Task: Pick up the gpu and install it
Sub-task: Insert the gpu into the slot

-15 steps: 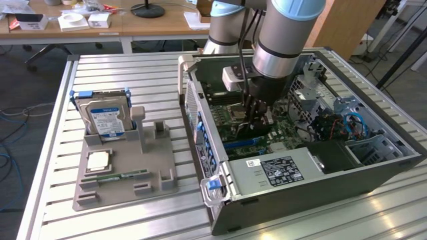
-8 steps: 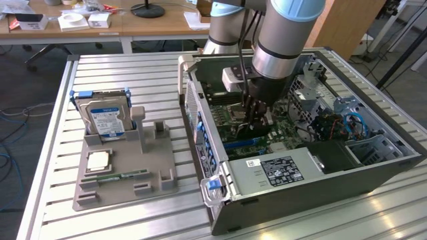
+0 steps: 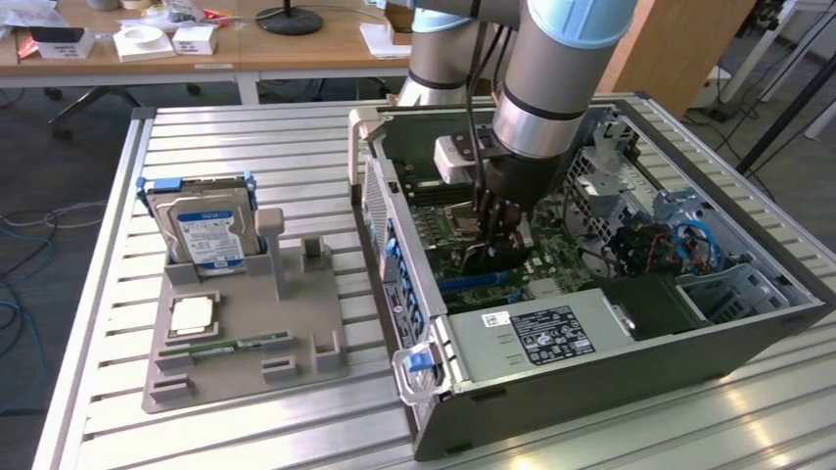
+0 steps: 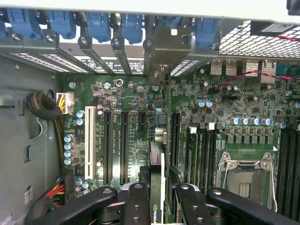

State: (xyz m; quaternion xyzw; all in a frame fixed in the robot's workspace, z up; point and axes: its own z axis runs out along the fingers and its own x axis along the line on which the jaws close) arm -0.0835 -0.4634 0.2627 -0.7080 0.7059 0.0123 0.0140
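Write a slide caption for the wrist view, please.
Jaws grip the gpu, seen edge-on, with the green motherboard and its slots behind it, inside the computer case.

Looking down on the green motherboard [image 4: 140, 101] here. Holding the gpu [image 4: 157, 164] edge-on in the gripper [image 4: 161, 191], black fingers [image 4: 138, 199] pressed to both faces, card running parallel to the black expansion slots [image 4: 124, 145]. Can't tell if touching the board. Also seeing a white PCI slot [image 4: 89, 143] to one side of the card, empty CPU socket [image 4: 246, 180] to the other, blue card latches [image 4: 96, 23] along the case edge, braided cable bundle [image 4: 41, 105] beside a white connector [image 4: 65, 101]
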